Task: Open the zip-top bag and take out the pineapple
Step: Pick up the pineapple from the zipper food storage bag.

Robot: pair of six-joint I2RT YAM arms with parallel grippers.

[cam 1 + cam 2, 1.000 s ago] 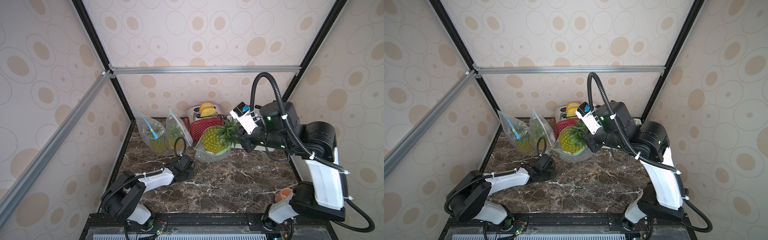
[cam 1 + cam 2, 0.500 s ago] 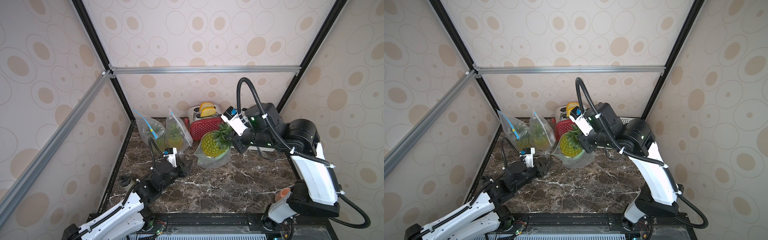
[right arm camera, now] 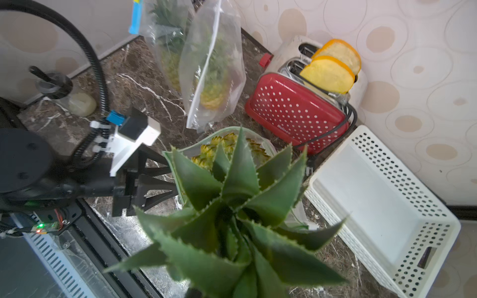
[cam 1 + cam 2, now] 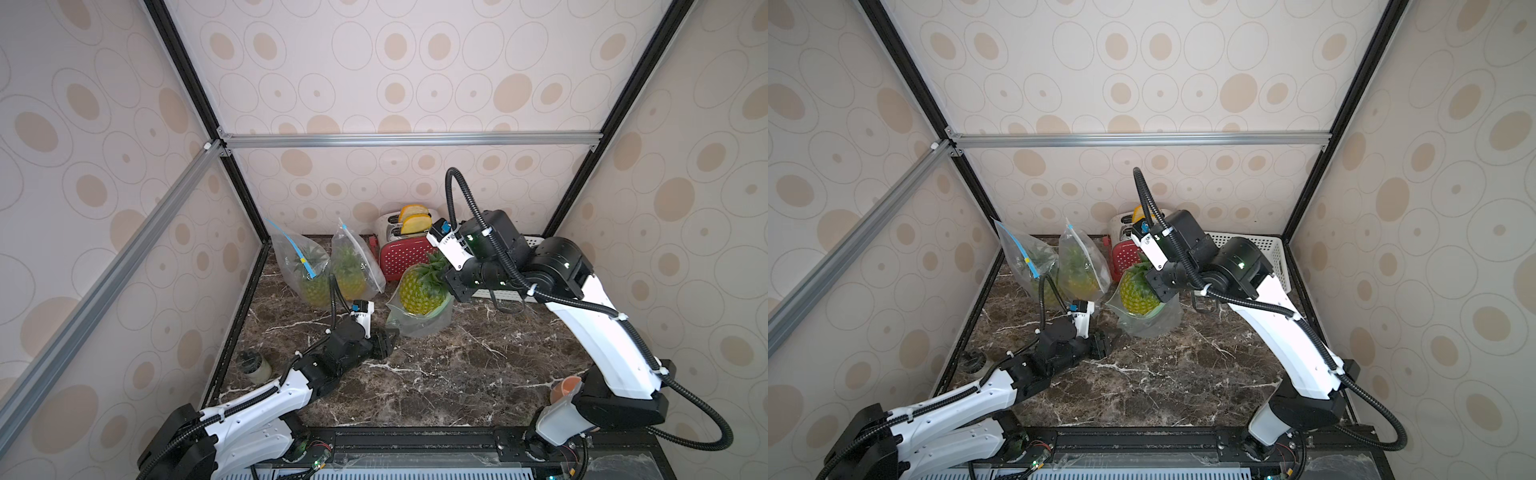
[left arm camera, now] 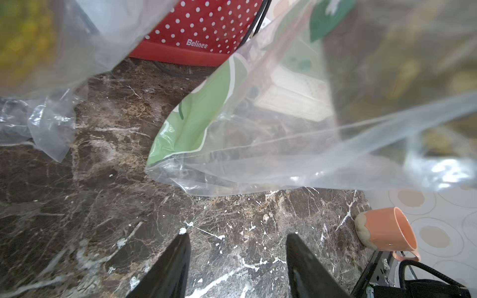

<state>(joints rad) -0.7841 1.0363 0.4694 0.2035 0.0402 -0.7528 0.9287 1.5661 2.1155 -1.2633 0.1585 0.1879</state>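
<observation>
— Two grippers to place. What lies nearest?

— An orange cup [image 5: 384,232] standing upright at the front right edge of the marble table [image 4: 436,374], and a small jar [image 4: 253,365] by the left wall. Just past them, the left gripper [image 5: 236,233] sits low over the marble. Its fingers [image 5: 175,263] are spread apart with nothing between them.

— Is it touching the zip-top bag?

— No. The zip-top bag [image 4: 419,322] is just ahead of the fingertips, apart from them.

— And the pineapple?

— The pineapple [image 4: 419,291] is upright at mid-table. Its lower part sits inside the bag's open mouth, with the rest of the yellow body and the green crown above the rim. The right gripper [image 4: 446,279] is clamped on the crown from the right. The right wrist view shows leaves in front, so its fingers are hidden there.

— Does the bag rest on the table?

— I cannot tell. Its bottom edge is close to the marble.

— Farther back?

— A bag with a blue strip [image 4: 303,266] and a second clear bag [image 4: 357,266] lean together near the rear left corner, each with a pineapple inside. A red dotted toaster [image 4: 405,257] stands at the back wall with two toast slices [image 4: 415,222] in its slots. A white perforated basket [image 4: 1246,249] lies to its right, behind the right arm.
</observation>
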